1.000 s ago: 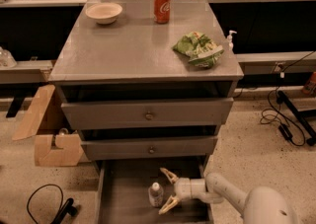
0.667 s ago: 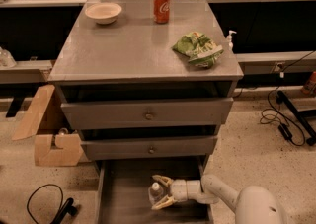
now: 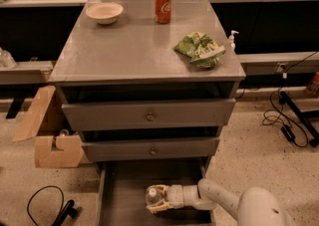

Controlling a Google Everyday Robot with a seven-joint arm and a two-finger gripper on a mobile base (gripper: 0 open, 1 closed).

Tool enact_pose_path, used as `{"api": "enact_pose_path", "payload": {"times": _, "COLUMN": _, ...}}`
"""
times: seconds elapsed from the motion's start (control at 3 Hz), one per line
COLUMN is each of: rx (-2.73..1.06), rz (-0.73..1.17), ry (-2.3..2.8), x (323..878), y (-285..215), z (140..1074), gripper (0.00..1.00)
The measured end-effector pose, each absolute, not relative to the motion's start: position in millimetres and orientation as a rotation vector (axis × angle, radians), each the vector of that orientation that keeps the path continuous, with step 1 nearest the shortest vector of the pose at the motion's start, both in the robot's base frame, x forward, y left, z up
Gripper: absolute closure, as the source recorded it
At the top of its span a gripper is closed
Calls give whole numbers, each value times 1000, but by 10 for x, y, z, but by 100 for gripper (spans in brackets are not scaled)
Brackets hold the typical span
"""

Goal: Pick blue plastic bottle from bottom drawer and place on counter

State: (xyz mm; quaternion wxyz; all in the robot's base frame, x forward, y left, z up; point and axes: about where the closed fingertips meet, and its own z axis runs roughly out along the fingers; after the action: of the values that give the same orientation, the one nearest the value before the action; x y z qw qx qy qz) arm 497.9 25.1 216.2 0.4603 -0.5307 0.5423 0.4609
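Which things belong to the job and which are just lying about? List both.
Job: blue plastic bottle, bottom drawer, counter, gripper at the bottle down in the drawer.
Lying about: bowl, red soda can, green bag, white pump bottle, cardboard box.

Gripper [image 3: 151,200] in the drawer [image 3: 119,190] hid most of the bottle [image 3: 152,195]; drawer front and arm [image 3: 219,201] were cut off by bottom edge.

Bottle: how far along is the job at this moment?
Done: the drawer is open and the gripper is inside it. In hand: the fingers look closed on the bottle, which is low in the drawer. Left: lift it out and set it on the counter, beside the bowl, can and bag.
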Motion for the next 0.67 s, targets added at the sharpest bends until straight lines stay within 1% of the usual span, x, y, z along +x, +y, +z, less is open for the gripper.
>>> {"api": "enact_pose_path", "payload": {"times": 0.33, "rx": -1309, "rz": 1132, "ry": 1394, "x": 4952, "y": 272, "z": 2507, "gripper": 94}}
{"api": "enact_pose_path", "payload": {"times": 0.67, "rx": -1305, "rz": 1152, "ry": 1412, "x": 4899, "y": 168, "z": 3281, "gripper": 100}}
